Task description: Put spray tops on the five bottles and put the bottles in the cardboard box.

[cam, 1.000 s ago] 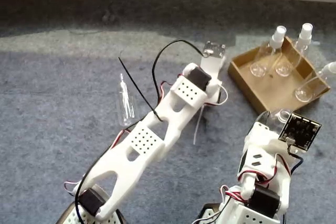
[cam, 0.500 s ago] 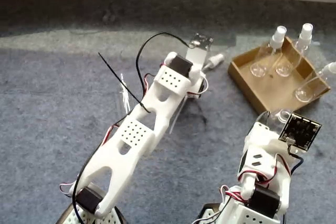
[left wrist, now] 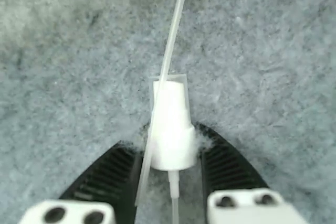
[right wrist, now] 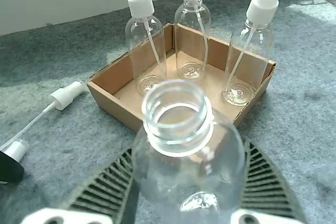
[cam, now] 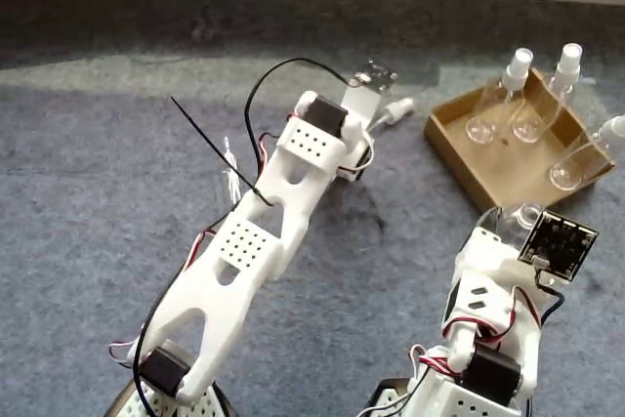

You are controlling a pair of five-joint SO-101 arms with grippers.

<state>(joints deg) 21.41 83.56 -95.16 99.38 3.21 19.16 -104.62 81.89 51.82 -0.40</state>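
A grey, felt-like surface (cam: 117,241) carries everything. The left hand (left wrist: 170,141) pinches a white spray top (left wrist: 170,121) by its collar, a jaw on each side, and the top's own dip tube trails back under the wrist. A second thin tube (left wrist: 176,24) lies slantwise across this top and runs on past the fingertips. It seems to belong to the loose spray top (cam: 395,109) lying just beyond the hand, toward the box. The right hand (right wrist: 187,153) is closed around an open-necked bottle (right wrist: 178,111), held upright with its mouth free. Beyond that hand sits the cardboard box (right wrist: 113,95), with three capped bottles (right wrist: 144,51) standing in it. On the far side of the left arm, what looks like another clear bottle (cam: 231,183) lies on the surface.

The step in hand, as I judge it, is drawing the gripped top along the surface, away from the other loose top. To do it well, the left hand should first keep low and draw gently, so the stray tube slips off instead of dragging the other top along. The top must then be turned so its tube hangs down, and the tube tip threaded into the neck before the collar descends. The tube looks limp and would likely catch the rim on a slanted approach, so the right hand should hold the bottle plumb.
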